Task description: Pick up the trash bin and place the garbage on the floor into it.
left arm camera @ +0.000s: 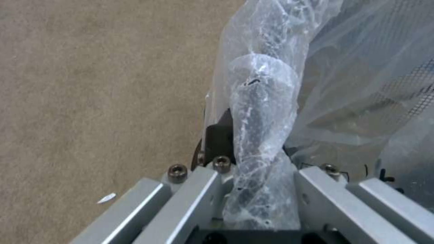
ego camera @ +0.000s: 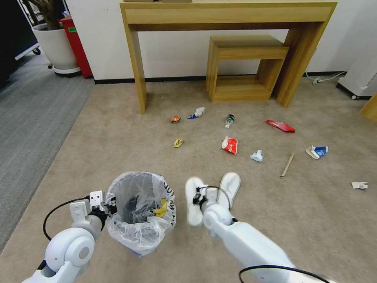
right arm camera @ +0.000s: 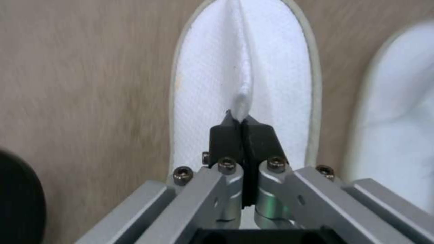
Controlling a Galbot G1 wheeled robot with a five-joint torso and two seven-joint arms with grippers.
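The left gripper clenched the trash bin at its nine-o'clock rim, fingers hidden under bag plastic. The right gripper pinched the left slipper, lying at the bin's three o'clock; its toe was cut off.

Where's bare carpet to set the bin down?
Bare floor lies between the grey carpet and the trash bin, held by the left gripper. Crowded: the slippers under the right gripper, and litter beyond.

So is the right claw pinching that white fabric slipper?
Yes, the right gripper's black jaws are closed on a pinched-up fold of the white fabric slipper.
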